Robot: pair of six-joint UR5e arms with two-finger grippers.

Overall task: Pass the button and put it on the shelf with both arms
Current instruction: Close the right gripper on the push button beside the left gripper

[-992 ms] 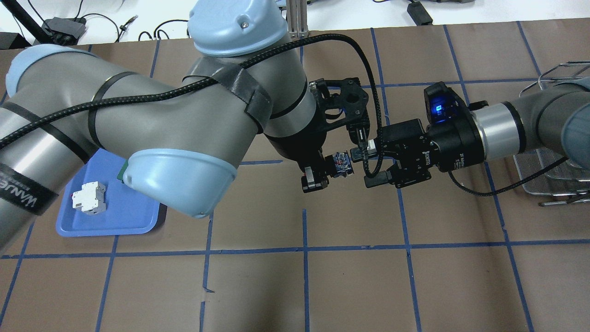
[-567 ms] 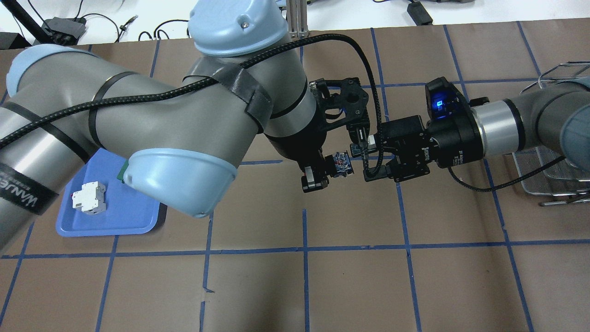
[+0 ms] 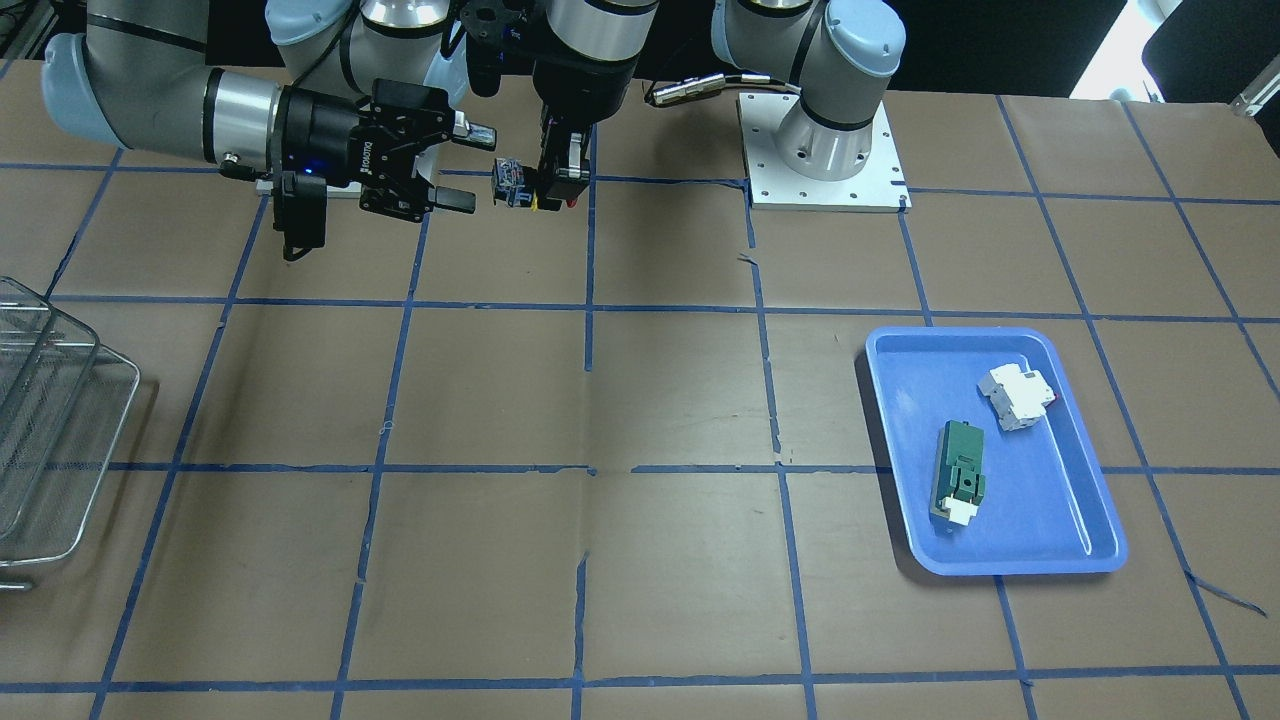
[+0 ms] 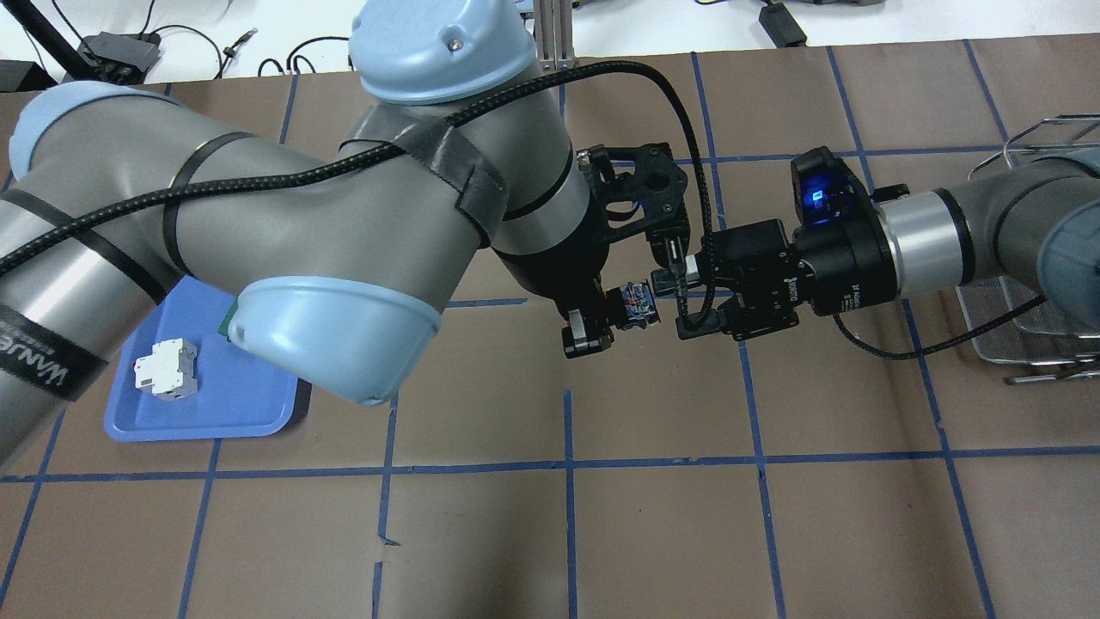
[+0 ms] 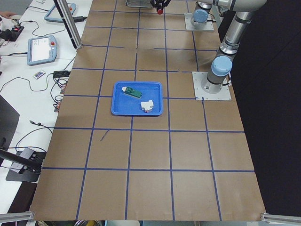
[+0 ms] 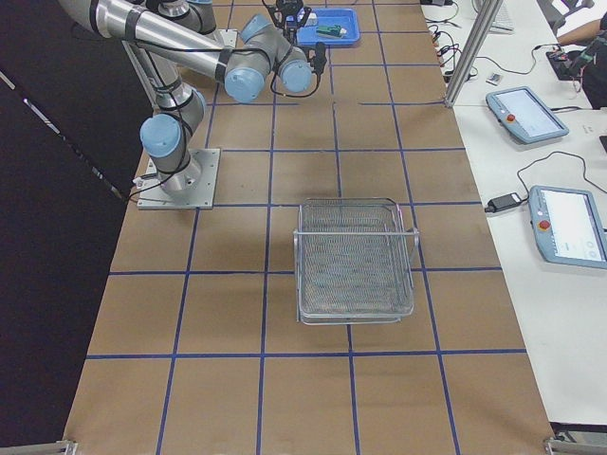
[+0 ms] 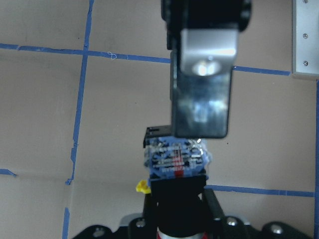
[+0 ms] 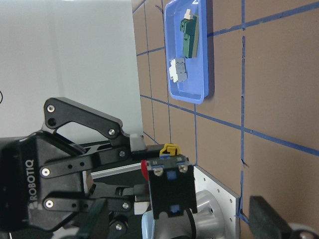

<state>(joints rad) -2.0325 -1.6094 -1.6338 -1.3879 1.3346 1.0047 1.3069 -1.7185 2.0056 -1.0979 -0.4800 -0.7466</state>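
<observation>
The button [image 4: 634, 305] is held in mid-air over the table's far middle, its bluish contact block facing right. My left gripper [image 4: 606, 320] is shut on its cap end. My right gripper [image 4: 675, 303] is open, with its jaws level with the contact block and just short of it. The front view shows the button [image 3: 510, 182] between the left gripper [image 3: 553, 182] and the right gripper [image 3: 472, 168]. In the left wrist view the button [image 7: 175, 159] sits under a right finger [image 7: 202, 99]. The right wrist view shows the button [image 8: 171, 186] straight ahead. The shelf [image 4: 1031, 320] stands at the right edge.
A blue tray [image 3: 1045, 505] holds a green relay [image 3: 960, 470] and a white breaker [image 3: 1015, 395]; overhead, the tray [image 4: 241, 400] lies partly under my left arm. The shelf also shows in the front view [image 3: 60, 400] and the right view [image 6: 353, 256].
My right gripper has edged a little left toward the button and stays open. My left gripper and the button have not moved.
</observation>
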